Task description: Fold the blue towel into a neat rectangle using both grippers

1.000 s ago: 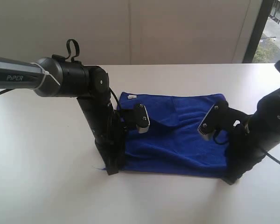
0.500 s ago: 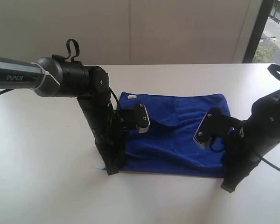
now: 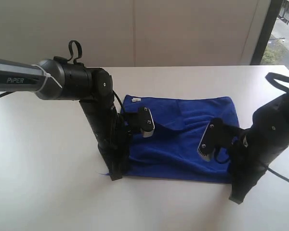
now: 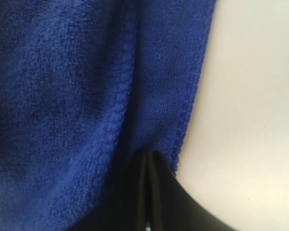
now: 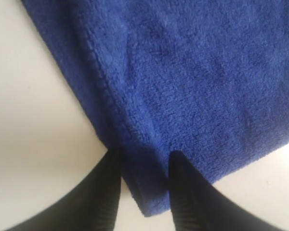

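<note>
Right wrist view, blue towel (image 5: 192, 72) corner between parted right claw (image 5: 144, 159), left claw (image 4: 147, 161) closed at edge

The exterior view looks down at a slant across the white table (image 3: 48, 183) toward the far wall (image 3: 183, 29), while each wrist view looks from very close past the left gripper (image 4: 147, 161) or right gripper (image 5: 143, 163) onto a near corner of the blue towel (image 3: 183, 144), shared by all three

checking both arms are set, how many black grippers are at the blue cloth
2. The left black two-finger gripper pinches the near-left corner of the deep-blue microfibre towel; the right black gripper straddles the near-right corner, open.
</note>
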You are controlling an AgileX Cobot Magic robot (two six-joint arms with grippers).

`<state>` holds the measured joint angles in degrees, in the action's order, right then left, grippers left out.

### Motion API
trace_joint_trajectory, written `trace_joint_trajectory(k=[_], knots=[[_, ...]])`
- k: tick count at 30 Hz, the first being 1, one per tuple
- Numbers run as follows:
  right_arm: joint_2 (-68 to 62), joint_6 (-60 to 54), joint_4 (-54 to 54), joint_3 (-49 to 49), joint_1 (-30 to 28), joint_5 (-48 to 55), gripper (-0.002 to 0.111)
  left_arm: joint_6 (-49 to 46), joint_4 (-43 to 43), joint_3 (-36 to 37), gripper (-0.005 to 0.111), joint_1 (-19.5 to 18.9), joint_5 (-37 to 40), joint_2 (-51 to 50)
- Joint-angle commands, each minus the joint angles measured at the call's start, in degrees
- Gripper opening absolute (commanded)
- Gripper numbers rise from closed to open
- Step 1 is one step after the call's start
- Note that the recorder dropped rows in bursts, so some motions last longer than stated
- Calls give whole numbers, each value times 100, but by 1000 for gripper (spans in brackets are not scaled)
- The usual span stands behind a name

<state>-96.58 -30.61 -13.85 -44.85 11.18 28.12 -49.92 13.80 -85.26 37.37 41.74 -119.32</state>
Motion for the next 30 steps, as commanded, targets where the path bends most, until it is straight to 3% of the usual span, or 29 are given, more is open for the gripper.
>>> trace_joint_trajectory(k=[1,7,16,30], knots=[[-46,105,-137,20,11,-110,30,27,31,68,0,-14,141,-4],[-237,115,-137,20,11,-88,0,16,31,68,0,-14,143,-4],[-151,896,-1183,20,11,494,0,16,31,68,0,-14,143,-4],[14,1252,-1260,20,11,528,1,16,31,68,0,-14,143,-4]])
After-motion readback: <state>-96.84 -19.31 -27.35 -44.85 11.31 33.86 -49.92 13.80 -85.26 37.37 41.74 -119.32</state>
